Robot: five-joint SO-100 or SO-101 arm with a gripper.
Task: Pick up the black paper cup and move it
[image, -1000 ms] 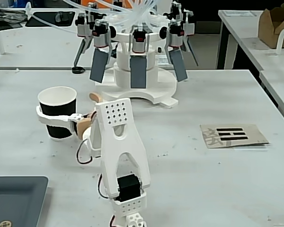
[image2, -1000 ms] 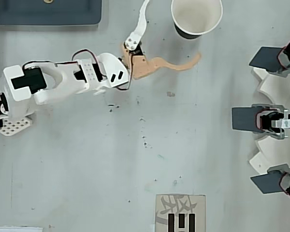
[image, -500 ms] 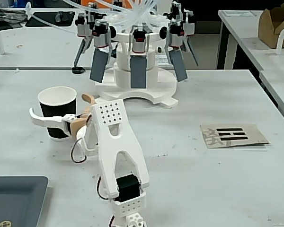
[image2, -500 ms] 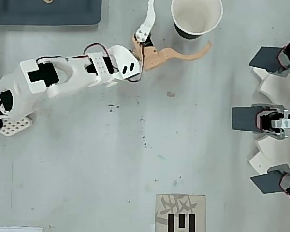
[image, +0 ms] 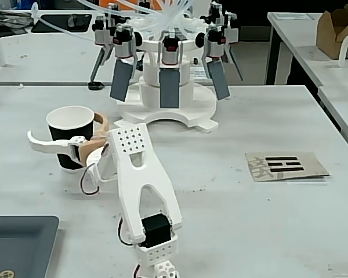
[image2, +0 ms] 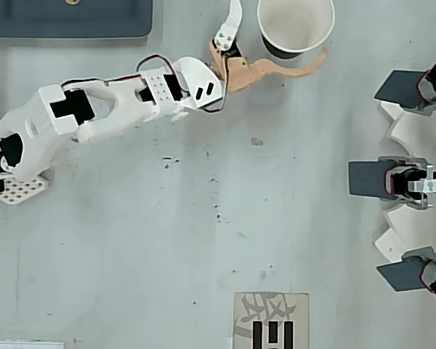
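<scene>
We find the end effector (image2: 280, 33) spread around the black paper cup (image: 70, 136); we advise centring it, then closing gently to avoid crushing.

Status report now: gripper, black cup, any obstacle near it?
Gripper open, one finger on each side of the black paper cup. Cup upright on the table, not lifted. White multi-arm fixture stands beyond, clear of the cup.

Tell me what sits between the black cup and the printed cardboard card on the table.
The gripper is there. In the overhead view, the stretch from the black paper cup to the cardboard card has the gripper's tan finger by the cup, then bare table with only small dark specks; the fixed view shows the gripper and arm between them.
</scene>
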